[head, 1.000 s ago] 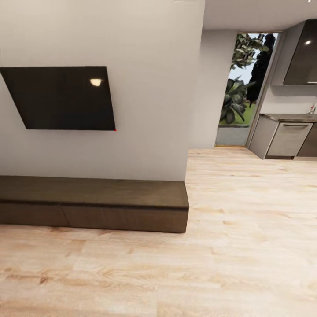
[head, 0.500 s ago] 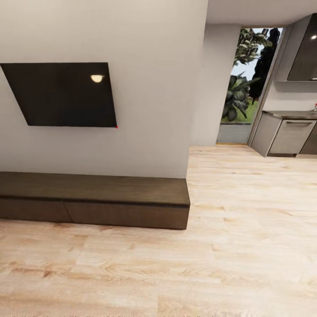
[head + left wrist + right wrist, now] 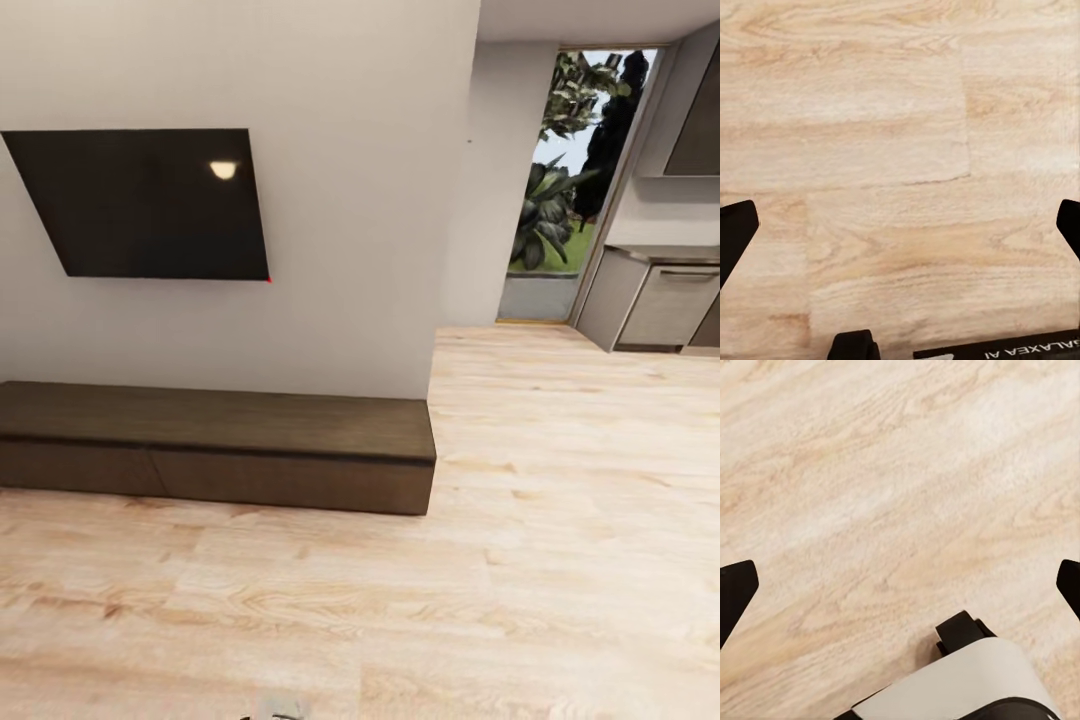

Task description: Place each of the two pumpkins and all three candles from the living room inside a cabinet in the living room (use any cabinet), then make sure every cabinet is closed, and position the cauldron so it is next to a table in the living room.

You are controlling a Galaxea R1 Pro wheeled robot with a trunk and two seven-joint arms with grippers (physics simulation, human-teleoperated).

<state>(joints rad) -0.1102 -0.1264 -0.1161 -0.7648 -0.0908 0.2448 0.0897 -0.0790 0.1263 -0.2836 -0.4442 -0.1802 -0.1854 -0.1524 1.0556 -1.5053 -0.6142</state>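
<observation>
Pale oak-grain plank floor (image 3: 560, 560) covers most of the room, with a plain off-white wall (image 3: 350, 200) behind. A long low dark-brown wooden cabinet (image 3: 215, 450) sits flush against that wall, running off the left side of the head view, its right end stopping at the wall corner. Two plain drawer fronts, no handles, both closed, with a seam between them just left of centre. A black flat wall-mounted screen (image 3: 140, 200) hangs above it, well apart. Far right: a glass doorway with green plants outside (image 3: 565, 180) and grey kitchen units (image 3: 665, 300).

Handling guess: the drawers are rigid wood with smooth faces and nothing to hook. Likely best to catch the top lip of a front under the overhanging top and pull straight out; fingers could slip on the flat face.

The left gripper (image 3: 900, 225) has black fingertips spread wide at the wrist view's edges, released, nothing between them but floor. The right gripper (image 3: 900, 585) is the same, spread apart and empty over the planks, with a white and black robot part (image 3: 960, 675) below it.
</observation>
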